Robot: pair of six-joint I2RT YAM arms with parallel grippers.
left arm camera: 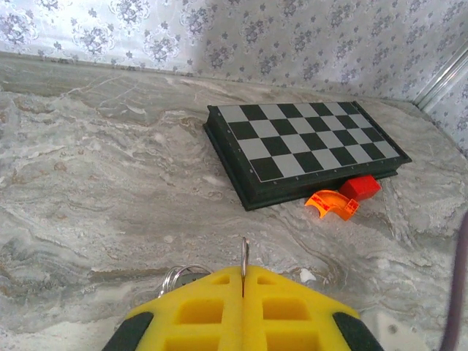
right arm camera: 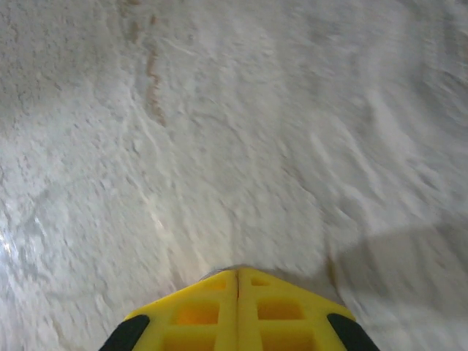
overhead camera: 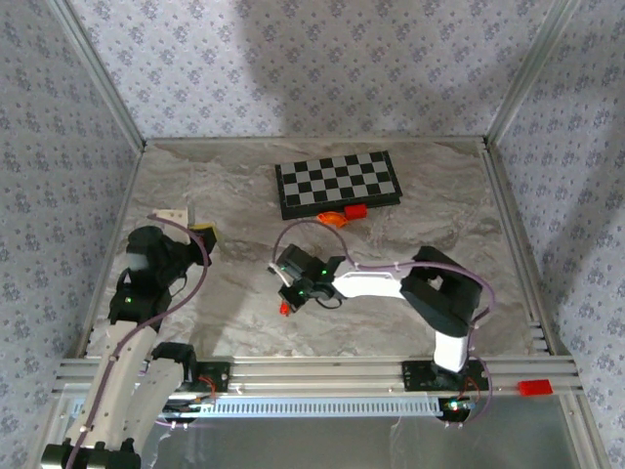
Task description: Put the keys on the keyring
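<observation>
Slippage is the risk: left fingers (left arm camera: 208, 313) are clamped on the ring (left arm camera: 244, 257), at the wrist frame's bottom centre. Right fingers (right arm camera: 205, 313) are pressed together over the key (overhead camera: 284, 309), centre-left in the top frame. That grip is unconfirmed, and a thin pinch could drop it.

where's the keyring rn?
Left wrist view: the keyring is pinched edge-on in the shut left gripper, above the left side of the table, with the chessboard farther ahead to the right.

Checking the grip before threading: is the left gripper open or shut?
Shut. The left gripper's yellow pads meet with no gap, pinching the keyring, whose thin wire stands up between them.
</observation>
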